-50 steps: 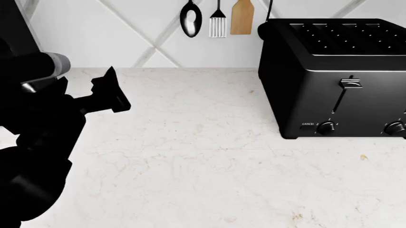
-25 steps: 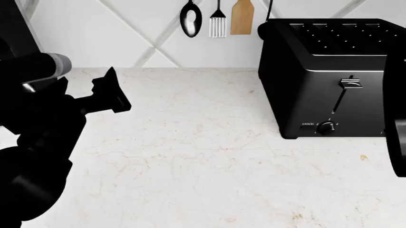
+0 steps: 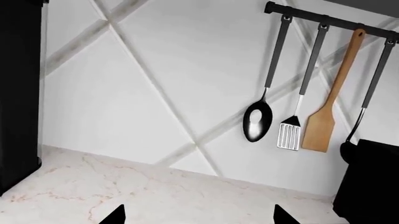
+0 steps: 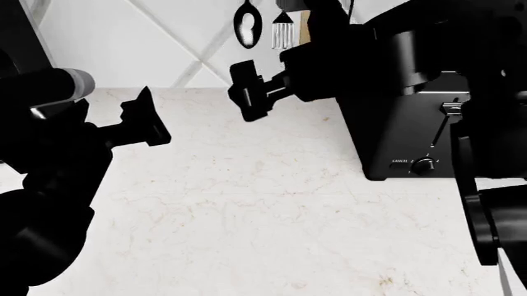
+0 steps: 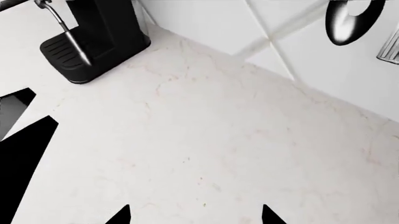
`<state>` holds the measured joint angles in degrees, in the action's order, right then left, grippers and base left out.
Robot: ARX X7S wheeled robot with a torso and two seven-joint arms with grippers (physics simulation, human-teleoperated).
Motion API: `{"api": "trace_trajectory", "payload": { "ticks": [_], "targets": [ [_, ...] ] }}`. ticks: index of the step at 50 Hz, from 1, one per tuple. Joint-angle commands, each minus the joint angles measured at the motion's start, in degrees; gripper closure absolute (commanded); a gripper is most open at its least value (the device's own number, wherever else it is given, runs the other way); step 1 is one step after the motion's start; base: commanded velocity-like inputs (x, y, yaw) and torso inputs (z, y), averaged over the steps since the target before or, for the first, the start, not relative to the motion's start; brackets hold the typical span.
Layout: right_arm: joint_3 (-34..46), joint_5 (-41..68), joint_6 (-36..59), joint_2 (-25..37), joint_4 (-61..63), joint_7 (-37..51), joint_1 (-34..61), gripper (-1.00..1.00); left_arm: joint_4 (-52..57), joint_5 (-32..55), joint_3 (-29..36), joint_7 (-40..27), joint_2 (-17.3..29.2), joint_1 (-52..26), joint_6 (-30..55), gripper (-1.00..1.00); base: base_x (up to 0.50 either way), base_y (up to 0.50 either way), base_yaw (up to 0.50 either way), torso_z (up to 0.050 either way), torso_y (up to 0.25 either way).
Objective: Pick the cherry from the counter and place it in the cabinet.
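Observation:
The cherry shows in no view. The white veined counter (image 4: 247, 203) fills the head view and also shows in the left wrist view (image 3: 156, 191) and the right wrist view (image 5: 218, 140). My left gripper (image 4: 148, 120) hovers over the counter's left side; its two fingertips (image 3: 115, 215) stand wide apart, open and empty. My right gripper (image 4: 247, 92) reaches in from the right, above the counter's back near the wall; its fingertips (image 5: 121, 215) are wide apart, open and empty.
A big black toaster (image 4: 428, 142) stands at the back right, partly behind my right arm. A spoon (image 4: 247, 24), slotted spatula and wooden spatula (image 3: 324, 126) hang on the diamond-tiled wall. A black coffee machine (image 5: 93, 37) stands at the counter's far left.
My right arm has swung in from the right edge, across the toaster, to the back middle of the counter. My left arm has not moved.

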<state>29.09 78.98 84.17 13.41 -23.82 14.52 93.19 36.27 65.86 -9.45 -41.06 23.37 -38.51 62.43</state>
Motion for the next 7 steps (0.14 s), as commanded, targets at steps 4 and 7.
{"api": "trace_trajectory", "payload": {
  "ticks": [4, 7],
  "targets": [
    [-4.51, 0.97, -8.23, 4.04, 9.77, 4.67, -9.56, -1.00, 0.28, 0.11, 0.66, 0.15, 0.83, -0.62, -0.09, -1.00, 0.00, 0.00, 0.00, 0.000, 0.000],
    [-5.63, -0.61, -12.06, 4.97, 12.37, 3.91, -11.31, -1.00, 0.65, 0.49, 0.47, -0.12, 1.04, -0.51, -0.01, -1.00, 0.00, 0.00, 0.00, 0.000, 0.000]
  ]
}}
